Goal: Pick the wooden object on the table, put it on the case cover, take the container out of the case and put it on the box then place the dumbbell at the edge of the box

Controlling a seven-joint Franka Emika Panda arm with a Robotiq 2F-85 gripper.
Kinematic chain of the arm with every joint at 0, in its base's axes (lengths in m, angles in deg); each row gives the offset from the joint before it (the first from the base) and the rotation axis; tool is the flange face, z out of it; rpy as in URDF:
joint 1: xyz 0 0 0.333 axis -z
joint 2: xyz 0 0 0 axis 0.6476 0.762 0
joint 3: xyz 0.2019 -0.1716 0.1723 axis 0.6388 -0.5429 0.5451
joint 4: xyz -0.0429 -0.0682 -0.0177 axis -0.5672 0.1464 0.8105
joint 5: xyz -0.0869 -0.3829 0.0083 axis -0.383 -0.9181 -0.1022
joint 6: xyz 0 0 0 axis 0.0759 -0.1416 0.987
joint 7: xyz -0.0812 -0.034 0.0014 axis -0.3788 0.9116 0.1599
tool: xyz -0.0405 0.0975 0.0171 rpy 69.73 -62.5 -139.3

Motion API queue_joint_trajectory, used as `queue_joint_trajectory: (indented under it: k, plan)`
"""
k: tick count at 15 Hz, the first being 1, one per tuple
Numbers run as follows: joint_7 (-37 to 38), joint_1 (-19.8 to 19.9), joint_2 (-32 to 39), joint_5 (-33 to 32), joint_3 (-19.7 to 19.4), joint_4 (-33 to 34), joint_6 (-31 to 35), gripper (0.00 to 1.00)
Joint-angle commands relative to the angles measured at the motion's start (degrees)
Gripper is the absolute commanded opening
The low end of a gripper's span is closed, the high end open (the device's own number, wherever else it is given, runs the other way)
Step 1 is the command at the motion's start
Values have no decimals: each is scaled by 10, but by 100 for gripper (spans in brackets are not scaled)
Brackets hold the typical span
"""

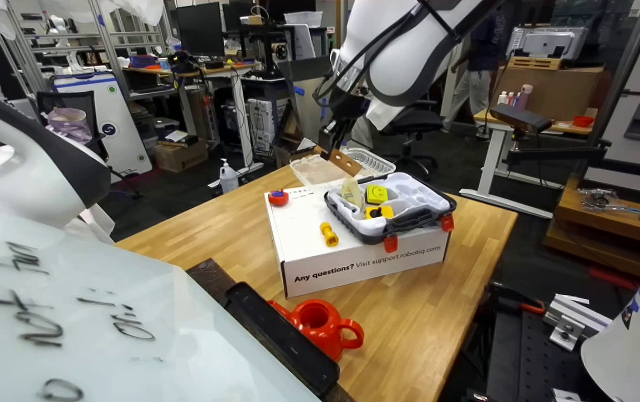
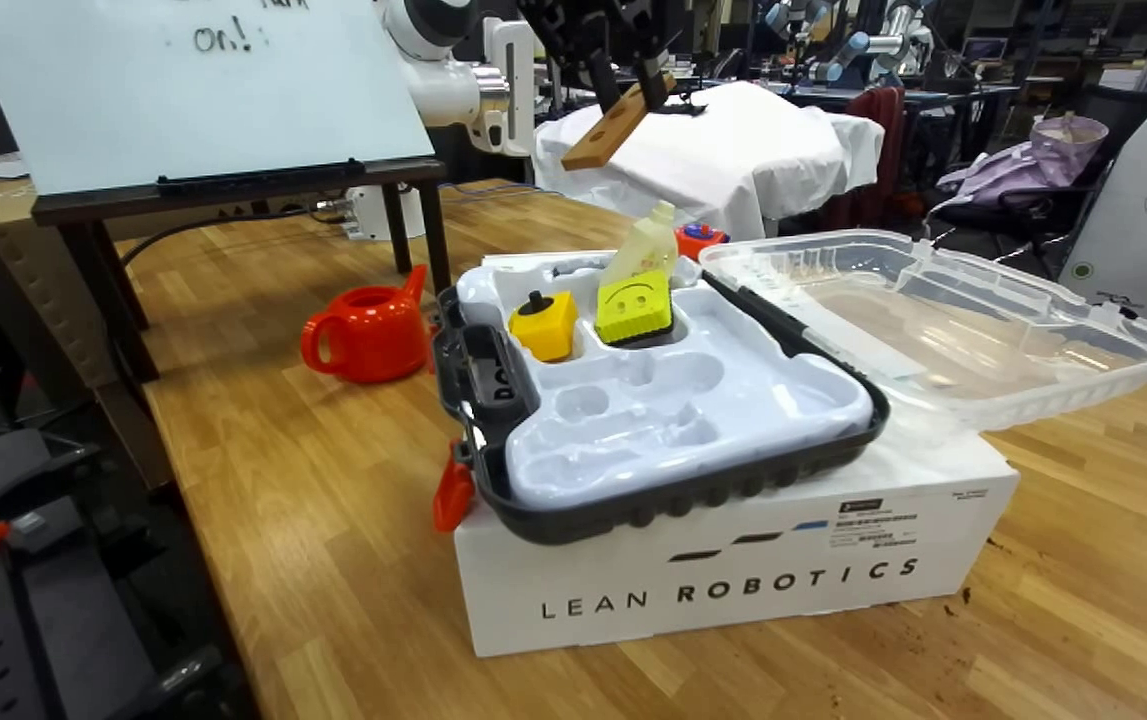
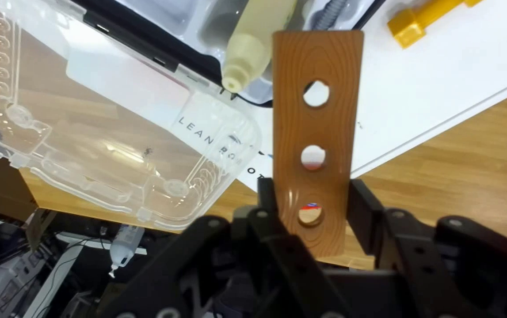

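The block (image 3: 315, 126) is hanging tilted in mid-air, its brown grain and three round holes showing; the tool (image 3: 313, 192) is pinching it near one end, jaws standing just its width apart. Below, I'm seeing the case (image 2: 583, 524) lying open on the box (image 2: 733, 580).

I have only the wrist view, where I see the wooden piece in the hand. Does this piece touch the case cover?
Observer: No. In an exterior view, the wooden piece is in the air, higher than the case cover.
Operator: I understand. My picture cuts off the yellow dumbbell; near which edge of the box does it lie?
Observer: It lies near the edge above the "Any questions?" print.
Operator: And does the case hold something that my view does not show?
Observer: Yes, a yellow container with a black knob, beside a yellow block with a smiling face.
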Motion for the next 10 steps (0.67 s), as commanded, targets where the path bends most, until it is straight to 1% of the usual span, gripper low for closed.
queue_joint_trajectory:
  k: [1,2,10]
  plan:
    - [10,5,16,3,-3,19,6,18]
    - [1,3,7,4,-3,9,-1,43]
    - [4,3,10,4,-3,13,-1,43]
